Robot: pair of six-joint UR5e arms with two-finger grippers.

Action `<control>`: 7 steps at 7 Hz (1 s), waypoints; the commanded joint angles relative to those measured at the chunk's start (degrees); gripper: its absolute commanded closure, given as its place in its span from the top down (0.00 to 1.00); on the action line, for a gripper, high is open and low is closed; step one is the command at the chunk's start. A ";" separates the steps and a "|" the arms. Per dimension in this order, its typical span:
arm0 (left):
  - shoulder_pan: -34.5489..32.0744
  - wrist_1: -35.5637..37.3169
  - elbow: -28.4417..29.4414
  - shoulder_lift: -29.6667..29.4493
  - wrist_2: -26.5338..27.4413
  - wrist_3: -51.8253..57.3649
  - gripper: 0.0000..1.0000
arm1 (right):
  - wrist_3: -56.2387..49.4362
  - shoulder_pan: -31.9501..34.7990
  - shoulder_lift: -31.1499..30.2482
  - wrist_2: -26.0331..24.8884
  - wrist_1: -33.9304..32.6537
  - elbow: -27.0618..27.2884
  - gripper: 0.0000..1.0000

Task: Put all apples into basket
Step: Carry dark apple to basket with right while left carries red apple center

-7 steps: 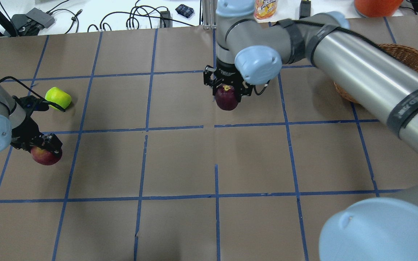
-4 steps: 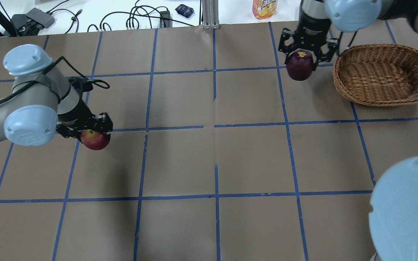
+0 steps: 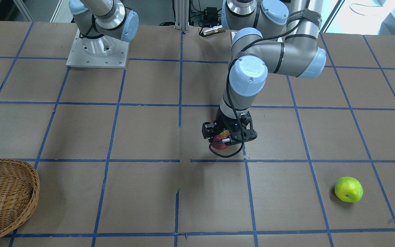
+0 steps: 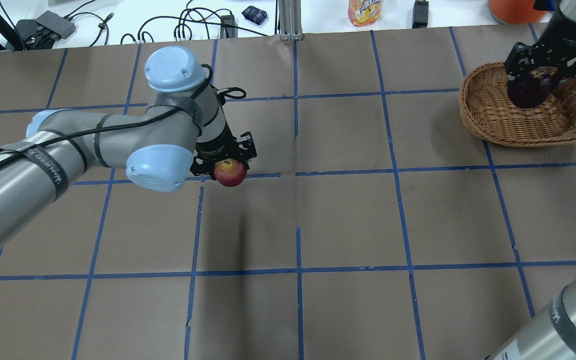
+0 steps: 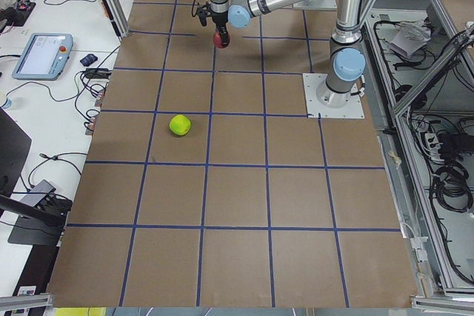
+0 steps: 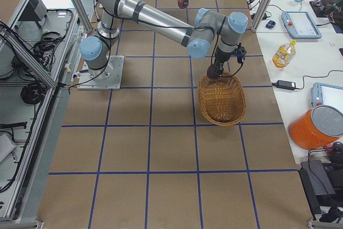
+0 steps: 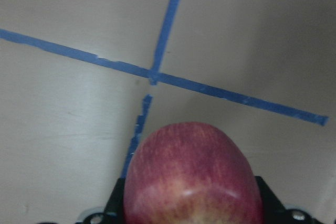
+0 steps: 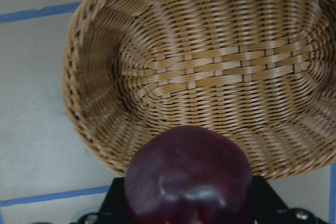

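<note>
My left gripper [image 4: 228, 166] is shut on the red apple [image 4: 230, 174] and holds it above the table, left of centre. The apple fills the bottom of the left wrist view [image 7: 191, 177]. My right gripper [image 4: 535, 84] is shut on the dark maroon apple [image 4: 528, 92] and holds it over the wicker basket [image 4: 493, 122] at the far right. The right wrist view shows that apple [image 8: 189, 179] above the basket's near rim [image 8: 100, 145]. The yellow-green apple [image 3: 348, 189] lies on the table on my far left. My left arm hides it in the overhead view.
The table is brown paper with a blue tape grid [image 4: 298, 172]. An orange drink bottle [image 4: 365, 11], cables [image 4: 188, 25] and an orange container [image 4: 518, 9] lie beyond the far edge. The basket is otherwise empty.
My left arm has carried the red apple to the right, toward the table's middle. My right arm has carried the maroon apple to the right, from mid-table to over the basket.
</note>
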 commanded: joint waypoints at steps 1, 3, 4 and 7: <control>-6.49 7.73 1.46 -6.07 -0.51 -3.00 0.09 | -9.41 -5.19 5.54 -0.22 -8.15 -0.03 0.00; -8.88 9.24 3.48 -10.20 -1.21 -3.18 0.16 | -11.90 -6.35 8.89 -1.44 -13.97 -0.29 0.00; -8.98 9.16 3.75 -10.65 -1.22 -3.18 0.20 | -11.90 -6.35 9.34 -1.45 -13.98 -0.20 0.00; -8.72 9.25 3.93 -8.48 -1.13 -2.13 1.00 | -15.42 -6.35 10.31 -1.54 -16.18 0.15 0.25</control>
